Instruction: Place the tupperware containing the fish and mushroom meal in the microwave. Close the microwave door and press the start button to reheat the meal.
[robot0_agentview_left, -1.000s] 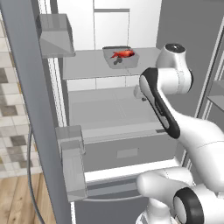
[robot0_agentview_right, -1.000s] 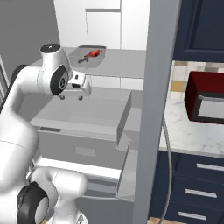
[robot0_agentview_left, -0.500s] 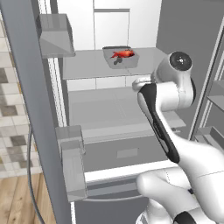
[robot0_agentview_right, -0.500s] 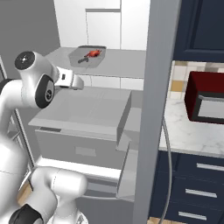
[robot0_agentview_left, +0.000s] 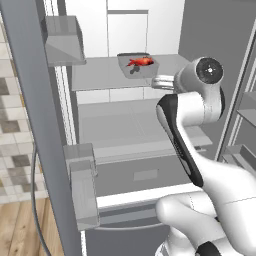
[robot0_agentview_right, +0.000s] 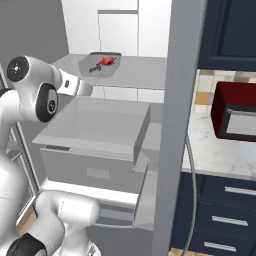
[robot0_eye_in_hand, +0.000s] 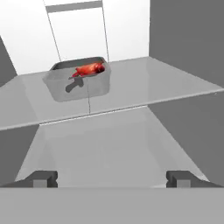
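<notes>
One tupperware (robot0_eye_in_hand: 78, 81) well ahead of wide-spread, empty end effector (robot0_eye_in_hand: 112, 178), upper shelf (robot0_eye_in_hand: 144, 83).

No readable text, labels, brands or numbers – none on any surface.

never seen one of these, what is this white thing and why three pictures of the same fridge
The white thing is a robot arm on a base that drives, in a computer-drawn kitchen. Two pictures come from cameras on that base, one behind the arm to its left and one to its right, so they show one scene from two sides. The third comes from a camera on the hand, looking out past the two dark fingertips of its pincer. The pincer is open and holds nothing. The arm faces an open fridge. On the upper shelf sits a grey tupperware with a red-orange fish in it. The pincer is below and in front of that shelf, apart from the tupperware. On the counter to the right stands a dark red box.
</notes>
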